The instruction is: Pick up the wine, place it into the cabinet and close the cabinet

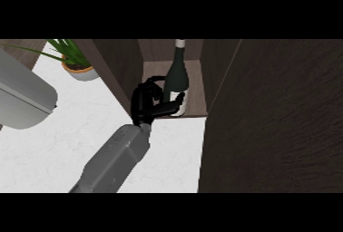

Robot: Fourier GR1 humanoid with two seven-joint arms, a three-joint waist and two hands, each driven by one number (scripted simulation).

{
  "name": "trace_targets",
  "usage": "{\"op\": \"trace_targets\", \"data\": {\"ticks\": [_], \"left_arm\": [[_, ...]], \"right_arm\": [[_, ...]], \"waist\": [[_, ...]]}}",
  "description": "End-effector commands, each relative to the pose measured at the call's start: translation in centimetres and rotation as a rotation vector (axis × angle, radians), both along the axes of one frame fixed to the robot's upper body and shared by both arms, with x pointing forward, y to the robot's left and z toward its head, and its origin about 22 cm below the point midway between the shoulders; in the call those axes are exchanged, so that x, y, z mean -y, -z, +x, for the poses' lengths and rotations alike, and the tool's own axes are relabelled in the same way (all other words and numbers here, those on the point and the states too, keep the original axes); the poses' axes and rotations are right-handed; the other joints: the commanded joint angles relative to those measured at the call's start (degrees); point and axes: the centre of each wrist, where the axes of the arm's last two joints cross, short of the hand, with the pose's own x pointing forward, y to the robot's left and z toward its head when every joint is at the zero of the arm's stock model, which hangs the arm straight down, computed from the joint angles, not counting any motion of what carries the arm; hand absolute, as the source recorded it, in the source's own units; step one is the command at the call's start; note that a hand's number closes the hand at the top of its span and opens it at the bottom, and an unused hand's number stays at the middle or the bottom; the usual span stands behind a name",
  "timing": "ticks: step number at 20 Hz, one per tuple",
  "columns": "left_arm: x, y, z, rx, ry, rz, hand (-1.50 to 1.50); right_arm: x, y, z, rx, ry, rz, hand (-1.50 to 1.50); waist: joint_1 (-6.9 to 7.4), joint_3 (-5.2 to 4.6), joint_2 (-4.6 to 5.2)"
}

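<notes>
So the wine [177, 77] is a dark green bottle with a pale cap and a white label low down. It's being held upright at the open cabinet [221, 72], neck pointing toward the top of the view. One hand [149, 102] is curling round its base, thumb across the label. The cabinet door [275, 122] is hanging open at right. A plant [75, 59] is sitting on the white worktop [60, 149] at left.

No readable text, even on wine bottle [177, 74] label.
</notes>
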Motion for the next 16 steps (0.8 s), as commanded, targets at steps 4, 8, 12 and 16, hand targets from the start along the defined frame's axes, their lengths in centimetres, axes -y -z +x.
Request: {"op": "trace_targets", "data": {"ticks": [4,8,12,16], "left_arm": [[0.1,-0.7,2.1,-0.005,-0.028,0.004,1.50],[0.3,-3.0,4.3,-0.024,-0.029,-0.001,1.50],[0.8,-4.1,5.2,-0.011,-0.063,0.010,1.50],[1.5,-5.8,6.2,-0.001,-0.065,0.066,1.50]], "right_arm": [[1.2,-2.8,-3.4,0.037,-0.057,0.073,-1.50],[1.2,-3.3,-3.1,0.050,-0.065,0.046,-1.50],[1.0,-2.4,-3.2,0.052,-0.086,0.070,-1.50],[1.1,-1.6,-3.4,0.035,-0.045,0.060,-1.50]], "waist": [[-0.47,0.00,0.17],[0.42,0.01,0.08],[-1.36,0.04,0.34],[-0.11,0.07,-0.05]]}}
